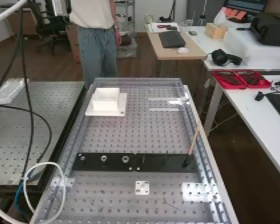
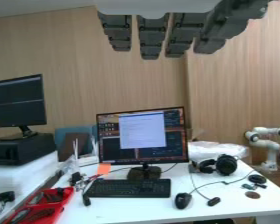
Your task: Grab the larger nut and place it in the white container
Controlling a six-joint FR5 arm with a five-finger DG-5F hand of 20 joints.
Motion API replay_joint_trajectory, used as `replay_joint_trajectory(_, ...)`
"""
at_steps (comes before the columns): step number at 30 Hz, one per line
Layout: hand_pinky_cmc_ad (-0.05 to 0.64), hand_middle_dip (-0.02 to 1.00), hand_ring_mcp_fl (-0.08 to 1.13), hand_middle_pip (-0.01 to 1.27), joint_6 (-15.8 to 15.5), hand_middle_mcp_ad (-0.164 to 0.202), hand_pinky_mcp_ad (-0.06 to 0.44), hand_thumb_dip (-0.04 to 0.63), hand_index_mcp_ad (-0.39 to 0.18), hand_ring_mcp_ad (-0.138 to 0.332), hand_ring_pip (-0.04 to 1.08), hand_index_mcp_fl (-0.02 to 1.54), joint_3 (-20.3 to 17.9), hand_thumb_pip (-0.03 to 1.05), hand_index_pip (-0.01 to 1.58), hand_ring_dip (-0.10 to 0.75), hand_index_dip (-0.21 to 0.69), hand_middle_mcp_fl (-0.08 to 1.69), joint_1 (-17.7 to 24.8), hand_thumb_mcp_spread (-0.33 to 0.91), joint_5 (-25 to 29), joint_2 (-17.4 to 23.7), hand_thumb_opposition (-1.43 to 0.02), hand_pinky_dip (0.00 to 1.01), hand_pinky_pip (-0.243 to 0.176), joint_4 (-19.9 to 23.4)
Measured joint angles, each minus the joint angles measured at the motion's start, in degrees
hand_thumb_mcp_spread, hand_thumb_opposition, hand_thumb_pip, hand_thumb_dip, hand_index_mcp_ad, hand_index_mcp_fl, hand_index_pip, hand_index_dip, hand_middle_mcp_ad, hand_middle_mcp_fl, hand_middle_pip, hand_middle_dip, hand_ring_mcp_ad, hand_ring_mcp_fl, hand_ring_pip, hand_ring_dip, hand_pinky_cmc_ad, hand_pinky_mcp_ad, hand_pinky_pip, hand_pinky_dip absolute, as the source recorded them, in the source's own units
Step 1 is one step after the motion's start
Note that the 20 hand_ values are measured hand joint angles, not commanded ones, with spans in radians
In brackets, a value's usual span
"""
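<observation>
In the wrist view the hand (image 2: 152, 37) is open, its dark grey fingers straight and apart, with nothing between them and a desk in the background. On the black bar (image 1: 165, 163) in the high view, the larger nut (image 1: 104, 158) stands between the smaller nut (image 1: 82, 158) and the bearing (image 1: 125, 159). The white container (image 1: 107, 102) rests on a white plate toward the bench's far end.
A thin brown stick (image 1: 193, 142) rises from the bar's right part. A small white plate (image 1: 142, 188) lies nearer on the perforated bench (image 1: 117, 138). A white hose (image 1: 61, 192) and dark cables (image 1: 29, 110) hang at the left.
</observation>
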Motion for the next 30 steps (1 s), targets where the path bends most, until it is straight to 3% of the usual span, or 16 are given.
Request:
replay_joint_trajectory(3,0.047,0.03,0.01,0.01,0.1,0.042,0.051,0.000,-0.058,0.037,0.01,0.01,-0.2,0.02,-0.01,0.014,0.016,0.02,0.0,0.00,0.2,0.1,0.00,0.01,-0.010,0.2)
replay_joint_trajectory(4,0.045,0.03,0.00,0.01,0.1,0.026,0.047,-0.002,-0.054,0.037,0.01,0.01,-0.3,0.09,0.00,0.017,0.016,0.01,0.0,0.02,0.2,0.1,-0.07,0.02,-0.010,0.2)
replay_joint_trajectory(6,0.063,0.03,0.00,0.04,0.1,0.017,0.063,0.007,-0.054,0.033,0.02,0.01,-0.3,0.35,0.02,0.019,0.009,0.00,-0.1,0.13,0.2,0.1,-0.29,0.08,-0.010,0.1)
replay_joint_trajectory(7,0.084,0.06,0.01,0.06,0.2,0.017,0.101,0.024,-0.054,0.033,0.02,0.01,-0.3,0.43,0.04,0.028,0.003,0.00,-0.1,0.16,0.2,0.1,-0.41,0.15,-0.010,0.1)
replay_joint_trajectory(10,0.164,0.13,0.00,0.09,0.2,0.017,0.183,0.031,-0.054,0.047,0.06,0.01,-0.2,0.42,0.05,0.054,-0.024,0.00,-0.1,0.16,0.2,0.1,-0.55,0.26,-0.026,0.1)
replay_joint_trajectory(17,0.283,0.18,0.00,0.12,0.2,0.021,0.279,0.033,-0.054,0.105,0.08,0.00,-0.2,0.48,0.07,0.082,-0.044,0.01,0.0,0.16,0.2,0.1,-0.66,0.37,-0.058,0.1)
replay_joint_trajectory(19,0.297,0.19,0.00,0.13,0.2,0.023,0.281,0.030,-0.054,0.126,0.08,0.01,-0.2,0.48,0.08,0.089,-0.044,0.01,0.0,0.16,0.3,0.2,-0.69,0.38,-0.058,0.1)
replay_joint_trajectory(22,0.312,0.19,0.01,0.13,0.2,0.028,0.291,0.030,-0.054,0.126,0.08,0.01,-0.4,0.48,0.09,0.087,-0.044,0.00,0.0,0.14,0.3,0.2,-0.71,0.39,-0.075,0.3)
replay_joint_trajectory(30,0.342,0.20,0.00,0.14,0.4,0.037,0.314,0.030,-0.058,0.141,0.10,0.01,-0.8,0.52,0.09,0.096,-0.049,0.01,0.0,0.13,0.5,0.4,-0.73,0.41,-0.075,0.4)
